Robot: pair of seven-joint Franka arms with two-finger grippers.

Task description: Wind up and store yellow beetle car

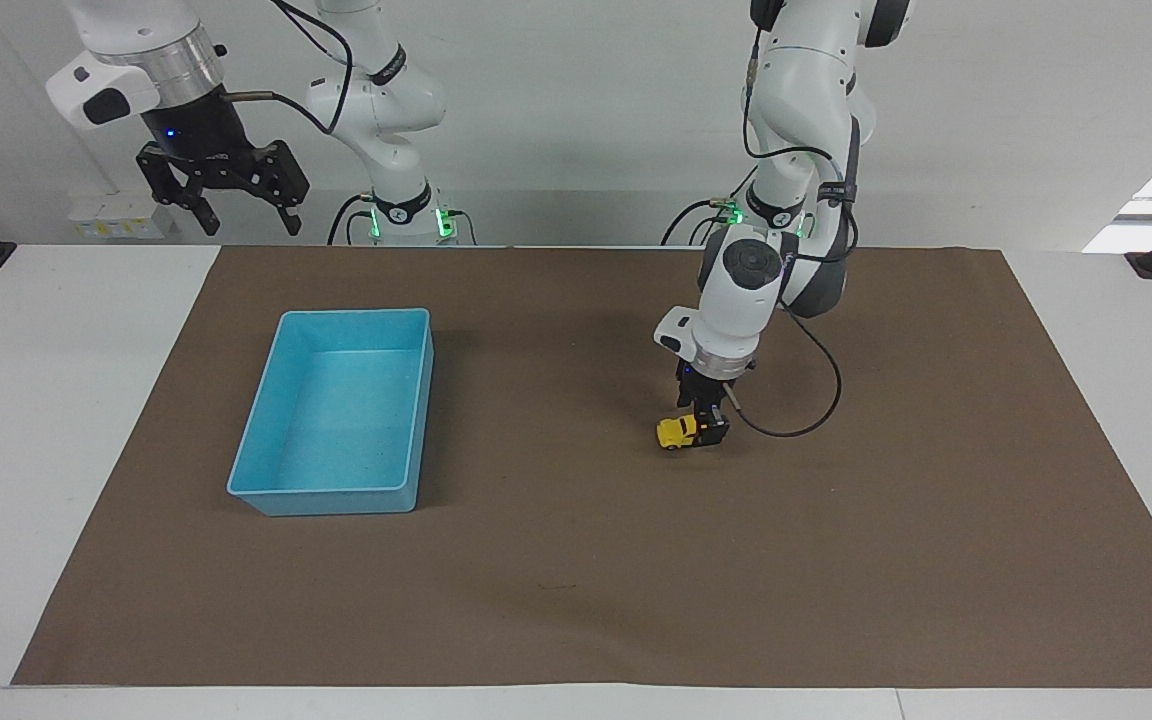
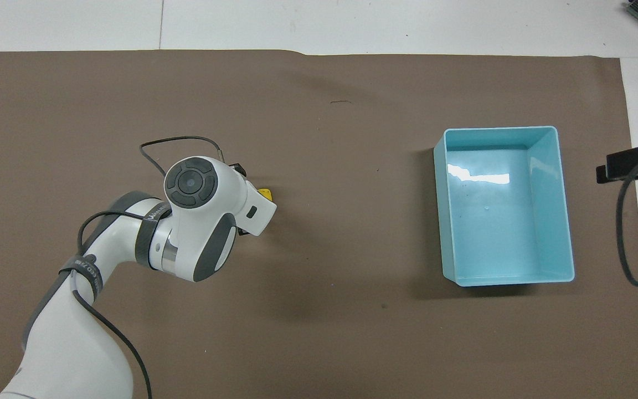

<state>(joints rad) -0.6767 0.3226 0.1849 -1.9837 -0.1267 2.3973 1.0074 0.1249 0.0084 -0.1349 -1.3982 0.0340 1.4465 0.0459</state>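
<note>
The yellow beetle car [image 1: 673,432] stands on the brown mat, toward the left arm's end of the table. My left gripper [image 1: 706,429] is down at the car's rear half and hides it; only the front half shows. In the overhead view the left wrist covers the car except for a yellow tip [image 2: 266,194]. My right gripper [image 1: 223,205] is open and empty, held high beside the bin, and waits.
A light-blue bin [image 1: 258,486] with nothing in it stands on the brown mat [image 1: 576,580] toward the right arm's end; it also shows in the overhead view [image 2: 442,221]. The left arm's black cable loops beside the car.
</note>
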